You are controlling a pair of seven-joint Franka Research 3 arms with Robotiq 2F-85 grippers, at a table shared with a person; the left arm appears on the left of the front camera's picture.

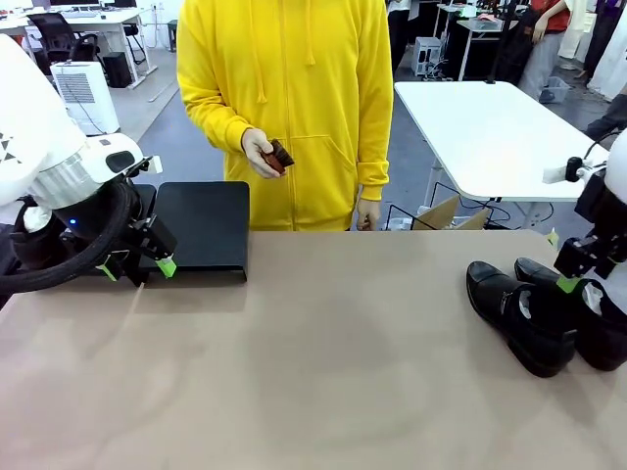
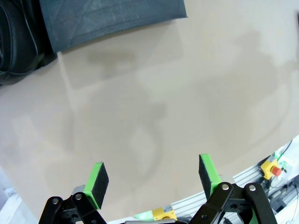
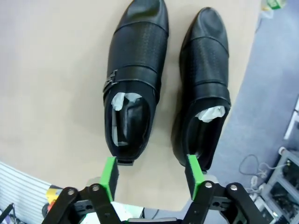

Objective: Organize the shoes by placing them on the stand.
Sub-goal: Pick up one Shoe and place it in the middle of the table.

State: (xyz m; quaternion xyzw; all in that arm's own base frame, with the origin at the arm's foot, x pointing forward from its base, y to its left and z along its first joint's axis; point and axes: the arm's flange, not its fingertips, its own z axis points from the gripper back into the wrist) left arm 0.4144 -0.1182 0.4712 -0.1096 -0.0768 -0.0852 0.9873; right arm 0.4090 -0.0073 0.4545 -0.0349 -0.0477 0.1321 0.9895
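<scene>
Two black glossy shoes lie side by side at the table's right, one point(image 1: 519, 315) nearer the middle and one point(image 1: 598, 328) at the edge, each with white paper inside. In the right wrist view their toes point away, the left shoe point(image 3: 135, 79) with a buckle strap, the right shoe point(image 3: 204, 88) beside it. My right gripper point(image 3: 152, 176) hovers open over their heels, nothing between its pads, and it point(image 1: 571, 282) hangs just above the edge shoe. My left gripper point(image 2: 153, 177) stands open over bare table, in front of the black stand point(image 1: 204, 227). A dark glossy shape point(image 2: 18, 42), apparently a shoe, lies beside the stand point(image 2: 112, 18).
A person in a yellow hoodie stands at the far side, holding a small brown brush point(image 1: 277, 157) in one hand. The table's right edge point(image 3: 243, 93) runs close beside the shoes. A white table point(image 1: 490, 127) stands behind to the right.
</scene>
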